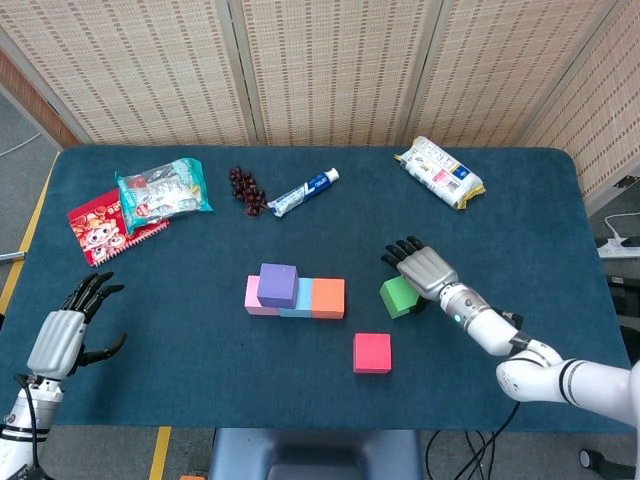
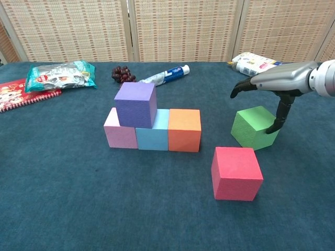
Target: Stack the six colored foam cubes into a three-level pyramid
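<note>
Right hand (image 2: 272, 86) hovers spread over green cube (image 2: 253, 127), thumb beside it, holding nothing; left hand (image 1: 62, 335) open, idle above table (image 1: 180, 340).

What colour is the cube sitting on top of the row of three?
Purple; the chest view shows it best.

Table (image 1: 520, 230) w/ dark blue cloth. Mid: pink cube (image 1: 252, 296), light blue cube (image 1: 301, 300), orange cube (image 1: 328, 297) in a touching row; purple cube (image 1: 278, 284) on top, over pink/blue. Red cube (image 1: 372, 352) alone, nearer front edge. Green cube (image 1: 398, 296) right of row, right hand (image 1: 425, 270) over it, fingers spread. Left hand (image 1: 65, 333) at front-left corner, fingers apart, holds nothing. Back: snack bags (image 1: 160, 187), red packet (image 1: 98, 226), grapes (image 1: 246, 190), toothpaste (image 1: 303, 191), white packet (image 1: 439, 171).
</note>
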